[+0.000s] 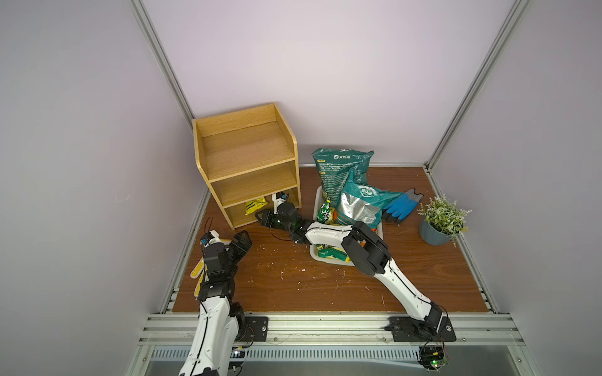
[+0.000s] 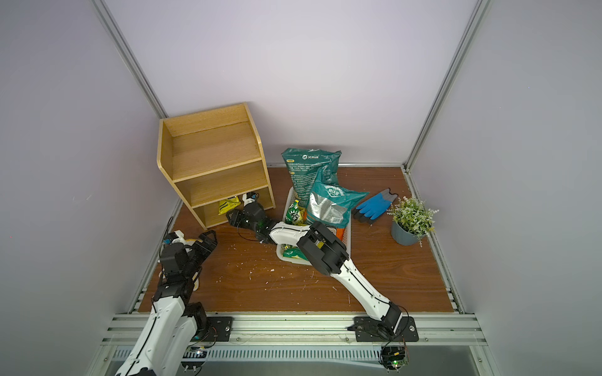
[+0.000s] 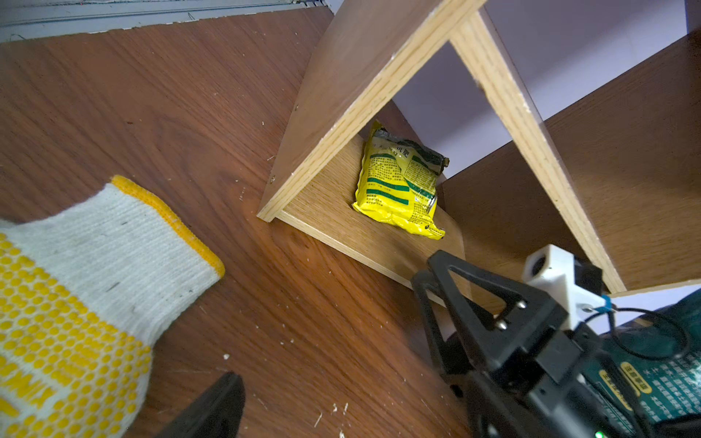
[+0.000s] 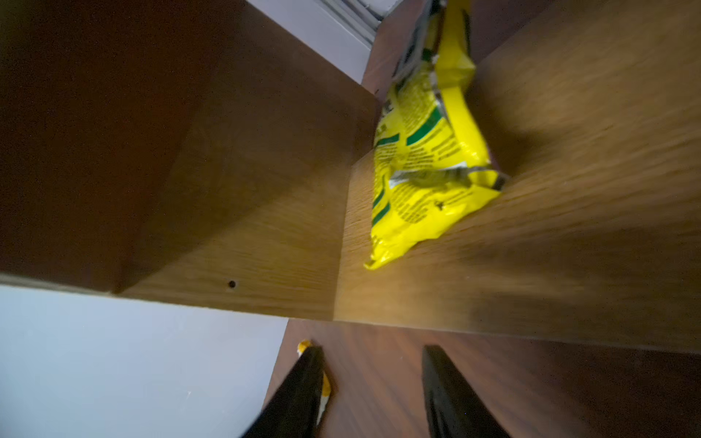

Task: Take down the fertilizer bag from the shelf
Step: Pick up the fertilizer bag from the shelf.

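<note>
Firstly, the left pincer (image 1: 244, 241) hangs low over the bench (image 1: 293, 286), released and gripping nothing, beside a yellow-dotted work glove (image 3: 76, 288) lying flat. Next stands the shelf (image 1: 247, 153). The yellow fertilizer bag (image 3: 400, 182) sits in its lowest compartment, toward the left wall. Just in front of that compartment the right pincer (image 4: 371, 350) points inward, jaws parted with nothing between them, short of the bag. Further right a white basket (image 1: 315, 208) holds green bags (image 1: 342, 172), then come blue gloves (image 1: 400, 206) and a potted plant (image 1: 441, 218).
</note>
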Action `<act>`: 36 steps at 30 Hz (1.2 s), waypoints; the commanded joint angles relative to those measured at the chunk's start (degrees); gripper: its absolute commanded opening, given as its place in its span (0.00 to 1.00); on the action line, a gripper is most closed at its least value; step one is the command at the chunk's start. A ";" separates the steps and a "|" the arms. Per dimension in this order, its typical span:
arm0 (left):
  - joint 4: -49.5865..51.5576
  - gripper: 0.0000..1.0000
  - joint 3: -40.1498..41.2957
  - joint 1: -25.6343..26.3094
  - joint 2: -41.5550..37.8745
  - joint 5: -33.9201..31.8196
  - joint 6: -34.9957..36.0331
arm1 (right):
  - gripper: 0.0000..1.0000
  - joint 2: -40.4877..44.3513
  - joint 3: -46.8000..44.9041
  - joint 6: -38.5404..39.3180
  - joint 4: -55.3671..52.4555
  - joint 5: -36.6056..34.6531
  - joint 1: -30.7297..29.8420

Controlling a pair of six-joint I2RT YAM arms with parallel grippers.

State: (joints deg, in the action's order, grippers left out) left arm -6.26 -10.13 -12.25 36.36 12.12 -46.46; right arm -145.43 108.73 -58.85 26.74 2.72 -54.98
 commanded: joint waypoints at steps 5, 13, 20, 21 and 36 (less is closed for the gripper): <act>0.20 0.94 -0.20 -0.75 -0.58 -0.96 1.01 | 0.46 0.67 1.62 -5.93 9.87 -9.86 0.93; 0.28 0.94 -0.34 -0.71 -0.58 -0.91 1.09 | 0.47 -5.05 10.62 -9.13 6.40 -11.61 1.10; 0.49 0.94 -0.40 -0.75 -0.84 -1.11 1.18 | 0.47 -9.93 19.96 -8.49 -0.38 -12.07 0.49; 0.46 0.94 -0.33 -0.76 -0.78 -1.18 1.16 | 0.47 -9.97 20.14 -8.37 -1.48 -12.40 0.42; 0.33 0.94 -0.41 -0.76 -0.55 -1.14 1.19 | 0.50 -17.94 31.34 -6.96 -5.67 -12.30 -0.02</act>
State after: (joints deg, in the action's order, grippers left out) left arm -6.13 -10.13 -12.29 35.94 11.49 -46.41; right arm -161.23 135.31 -66.65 20.29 -10.81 -54.74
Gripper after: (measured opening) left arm 0.941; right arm 0.497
